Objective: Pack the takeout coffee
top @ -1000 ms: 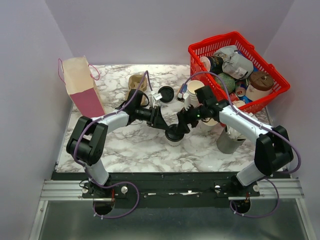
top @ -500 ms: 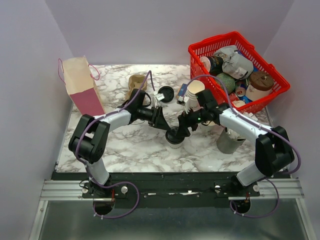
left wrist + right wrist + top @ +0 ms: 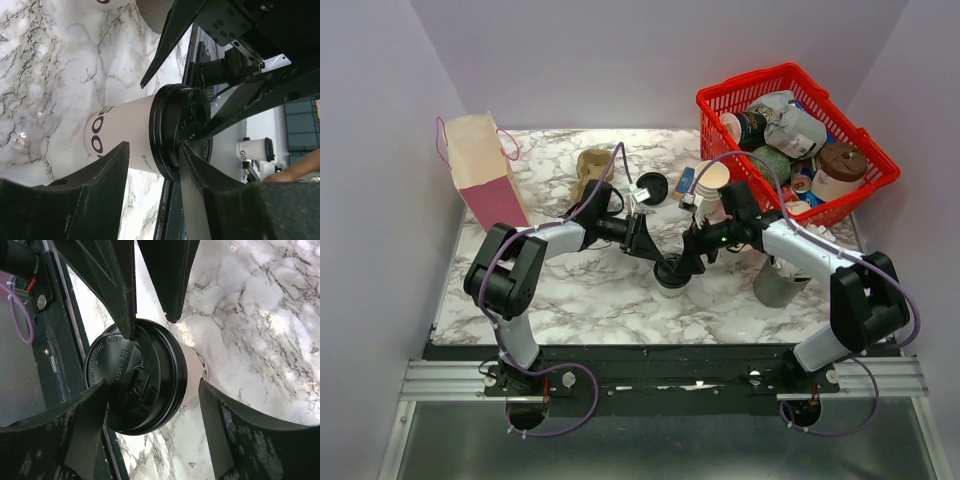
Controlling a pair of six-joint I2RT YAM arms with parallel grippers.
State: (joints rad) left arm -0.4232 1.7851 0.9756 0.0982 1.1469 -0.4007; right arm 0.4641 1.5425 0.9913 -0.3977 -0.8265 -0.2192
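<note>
The takeout coffee [image 3: 670,273], a white paper cup with a black lid, stands on the marble table [image 3: 580,300] between both arms. In the left wrist view the coffee [image 3: 135,135] sits between my left fingers [image 3: 107,172]. One finger rests on the lid's top and the other lies against the cup wall. My left gripper [image 3: 656,256] pinches across the lid's rim. My right gripper [image 3: 691,262] is open and straddles the coffee [image 3: 150,375]. One right finger [image 3: 92,415] is at the lid's face. The other stands apart from the cup wall.
A red basket [image 3: 718,97] full of cups and cans fills the back right. A stack of white cups [image 3: 711,188] and a grey cup [image 3: 776,285] stand near the right arm. A loose black lid [image 3: 651,187], a brown carrier [image 3: 592,163] and a pink paper bag [image 3: 480,172] sit behind and left.
The right gripper has turned slightly at the coffee, uncovering more of the cup stack. The left jaws have narrowed a little on the lid's rim. The coffee stays put.
</note>
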